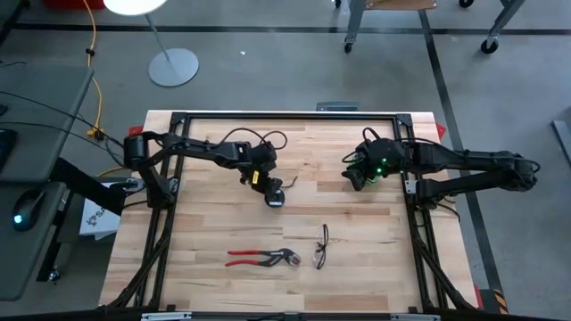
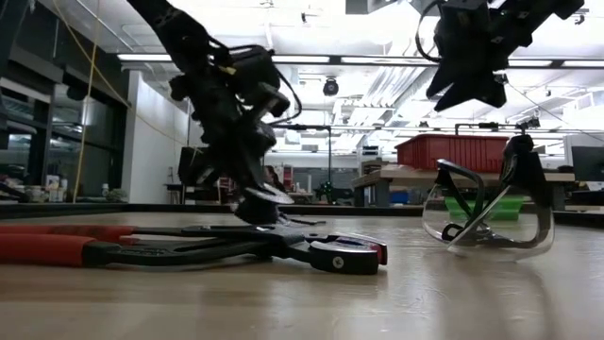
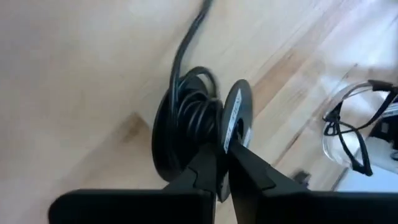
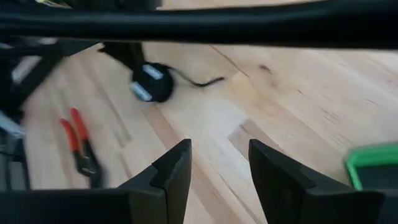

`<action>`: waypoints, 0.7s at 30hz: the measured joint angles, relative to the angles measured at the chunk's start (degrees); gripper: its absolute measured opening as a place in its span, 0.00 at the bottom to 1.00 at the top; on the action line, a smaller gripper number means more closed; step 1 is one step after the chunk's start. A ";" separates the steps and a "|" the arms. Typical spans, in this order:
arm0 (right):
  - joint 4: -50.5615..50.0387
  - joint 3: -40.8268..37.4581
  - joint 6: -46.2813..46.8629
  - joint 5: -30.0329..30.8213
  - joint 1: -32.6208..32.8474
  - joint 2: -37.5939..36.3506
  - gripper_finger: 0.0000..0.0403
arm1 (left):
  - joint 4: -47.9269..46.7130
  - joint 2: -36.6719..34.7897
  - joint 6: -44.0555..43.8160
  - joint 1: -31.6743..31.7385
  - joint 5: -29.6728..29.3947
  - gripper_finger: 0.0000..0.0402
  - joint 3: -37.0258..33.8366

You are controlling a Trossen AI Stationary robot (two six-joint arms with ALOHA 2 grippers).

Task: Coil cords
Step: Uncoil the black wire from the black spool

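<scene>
The cord reel is sitting near the middle of the table, with 1 loose cord end trailing onto the wood. The left gripper is pinching the reel's flange between its closed fingers. The right gripper is hovering open over bare wood well apart from the reel, while the red pliers and safety glasses are lying nearer the front edge.

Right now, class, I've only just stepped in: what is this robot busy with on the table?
The left gripper is clamped on one flange of a small round black reel with thin black cord wound on it, near the middle of the wooden table. A short tail of cord trails loose. The right gripper waits open above the table. Red-handled pliers and clear safety glasses lie untouched.
</scene>
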 joint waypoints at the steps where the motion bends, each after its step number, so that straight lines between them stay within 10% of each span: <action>1: 1.27 -0.02 -0.28 -0.71 0.00 -0.11 0.38 | -0.63 -1.56 1.89 0.38 -0.38 0.02 0.35; 10: 21.89 -0.02 -9.00 -6.29 0.00 1.45 0.38 | -11.65 -15.35 34.57 0.87 -5.39 0.01 9.09; 21: 26.85 7.26 -27.77 -1.57 0.00 9.12 0.38 | -26.13 -12.76 60.98 -2.70 -30.21 0.01 25.70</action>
